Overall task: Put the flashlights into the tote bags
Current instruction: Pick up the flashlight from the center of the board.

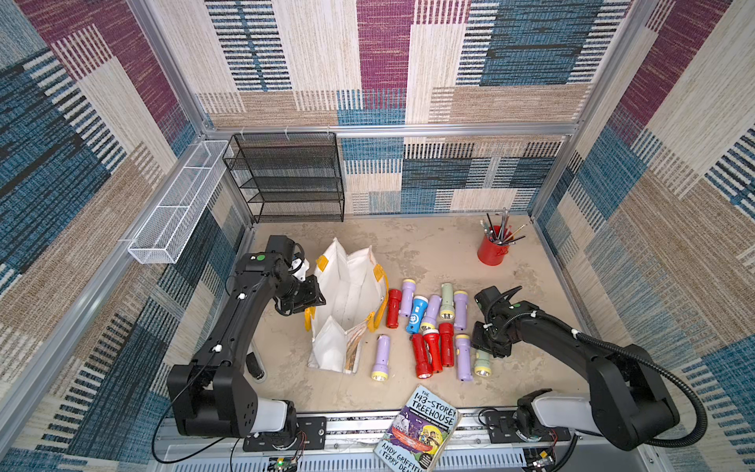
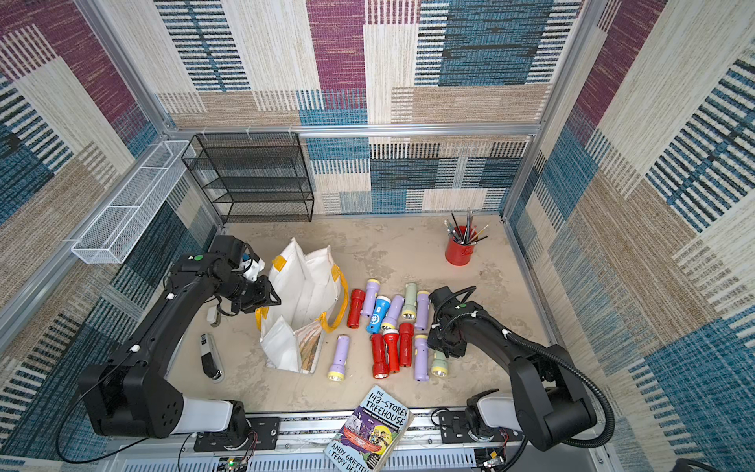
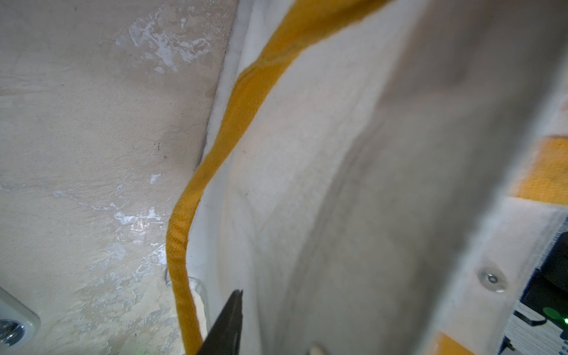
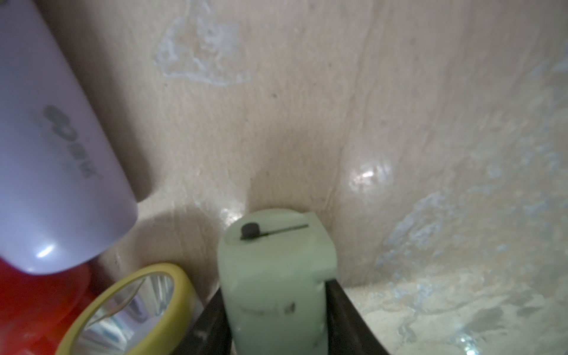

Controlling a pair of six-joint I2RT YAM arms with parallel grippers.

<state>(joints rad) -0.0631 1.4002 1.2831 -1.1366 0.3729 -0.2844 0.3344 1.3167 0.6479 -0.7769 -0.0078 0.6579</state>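
The white tote bag [image 1: 347, 294] [image 2: 302, 286] with yellow handles [image 3: 236, 107] stands open at centre-left. My left gripper [image 1: 318, 298] [image 2: 273, 299] is at its left rim, part open at the bag wall [image 3: 307, 153]. One black finger [image 3: 229, 322] shows outside the fabric; the other is hidden behind it. Several red, lilac, blue and green flashlights [image 1: 416, 314] [image 2: 378, 314] lie to the right of the bag. My right gripper [image 1: 488, 351] [image 2: 445, 347] [image 4: 276, 310] is down at the right end of the pile, closing on a pale green flashlight [image 4: 273, 261] [image 1: 483, 365] [image 2: 440, 365] lying on the table.
A black mesh rack [image 1: 286, 180] and a white wire basket [image 1: 179, 204] stand at the back left. A red cup of pencils [image 1: 492, 249] is at the back right. A book [image 1: 421, 433] overhangs the front edge. A stapler-like object [image 2: 210, 355] lies beside the left arm.
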